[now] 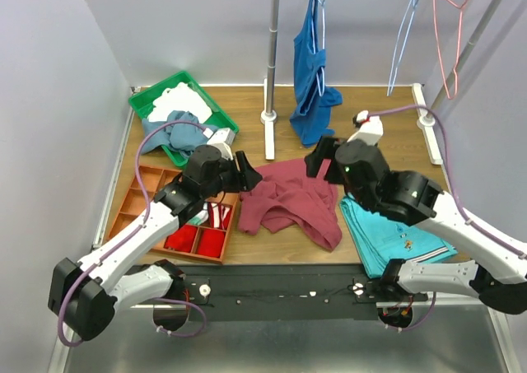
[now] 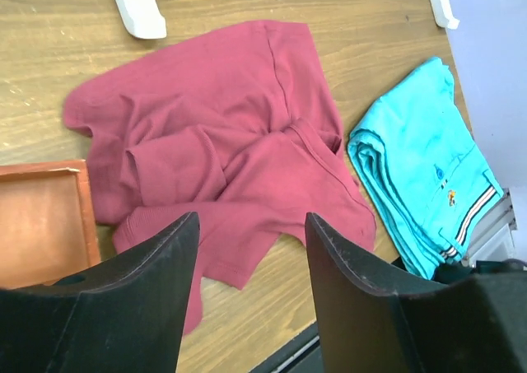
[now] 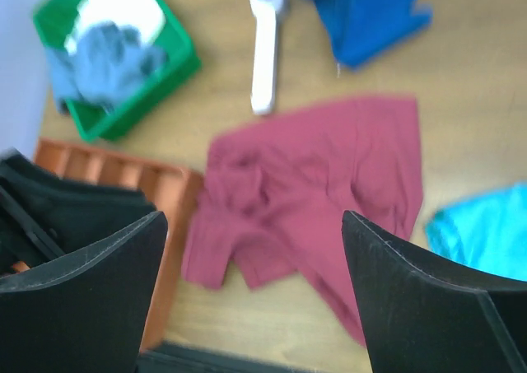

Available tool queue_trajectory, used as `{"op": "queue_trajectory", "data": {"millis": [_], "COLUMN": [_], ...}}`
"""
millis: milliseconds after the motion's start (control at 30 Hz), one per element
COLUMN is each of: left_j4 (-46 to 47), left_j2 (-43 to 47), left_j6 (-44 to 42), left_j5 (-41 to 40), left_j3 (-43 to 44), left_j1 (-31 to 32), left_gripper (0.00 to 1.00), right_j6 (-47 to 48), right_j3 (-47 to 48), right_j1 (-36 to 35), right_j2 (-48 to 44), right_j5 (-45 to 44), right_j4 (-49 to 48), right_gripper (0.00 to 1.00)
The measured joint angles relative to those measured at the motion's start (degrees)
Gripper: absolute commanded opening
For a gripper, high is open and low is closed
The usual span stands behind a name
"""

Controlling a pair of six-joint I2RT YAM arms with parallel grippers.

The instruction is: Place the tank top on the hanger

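Grippers nearest: left gripper [image 1: 245, 174] and right gripper [image 1: 319, 157] both hang over the table [image 1: 370, 126] w/ jaws apart, nothing btwn them, neither touching cloth. Below and btwn them lies the tank top [image 1: 288, 196]: maroon, crumpled on the wood, partly folded over itself, lower edge near the table's front. Just beside it on the right are folded turquoise trousers [image 1: 387, 229]; on the left, an orange divided tray [image 1: 130, 207] w/ red items in it.

Handling, my read: light, limp knit w/ no stiffness, so it'll sag and bunch wherever lifted; not fragile, not slippery. Best hold is prob. the shoulder straps or neckline, one per gripper, to spread the opening. The straps are hard to pick out in the heap.

Further back: green bin [image 1: 140, 103] of clothes, and a blue tank top [image 1: 311, 68] hung by the rack pole [image 1: 272, 60]. The hanger [image 1: 403, 39], pale wire, hangs empty at rear right, well apart from the maroon top, w/ a pink hanger [image 1: 449, 35] near it.

Count: 1 maroon top, 1 blue top, 2 empty hangers, 1 trousers, 1 tray, 1 bin, 2 grippers.
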State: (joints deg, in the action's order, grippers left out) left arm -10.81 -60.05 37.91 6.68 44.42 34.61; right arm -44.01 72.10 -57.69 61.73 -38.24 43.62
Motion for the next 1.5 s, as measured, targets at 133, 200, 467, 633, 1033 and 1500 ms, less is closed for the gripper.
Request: {"op": "queue_trajectory", "data": {"millis": [133, 200, 467, 633, 1033, 1500], "left_j4": [-4.31, -6.21, -12.44, -15.26, -18.12, -18.53], "left_j2": [2.16, 3.21, 11.26, 13.68, 17.66, 15.93], "left_j6": [-1.7, -2.47, -6.49, -7.3, -8.2, -9.49], "left_j5": [-0.22, -0.15, 1.46, 2.67, 3.26, 3.21], "left_j3": [3.21, 4.59, 10.78, 10.73, 10.29, 10.29], "left_j1": [0.0, 0.0, 0.0, 0.0, 0.0, 0.0], "left_gripper": [0.66, 0.66, 0.67, 0.68, 0.7, 0.7], "right_j6": [7.67, 11.47, 26.03, 32.28, 38.05, 36.48], "right_j3": [9.97, 14.73, 26.12, 37.55, 48.24, 46.51], "right_j1": [0.0, 0.44, 15.04, 24.22, 45.42, 49.42], "right_j2": [3.54, 5.68, 11.87, 21.55, 34.77, 39.41], "right_j5": [-5.38, -8.76, -10.27, -7.96, 3.39, 14.36], "right_j4": [-0.46, -0.2, -4.55, -7.87, -9.01, -11.82], "right_gripper": [0.95, 0.95, 0.97, 1.0, 1.0, 0.72]}}
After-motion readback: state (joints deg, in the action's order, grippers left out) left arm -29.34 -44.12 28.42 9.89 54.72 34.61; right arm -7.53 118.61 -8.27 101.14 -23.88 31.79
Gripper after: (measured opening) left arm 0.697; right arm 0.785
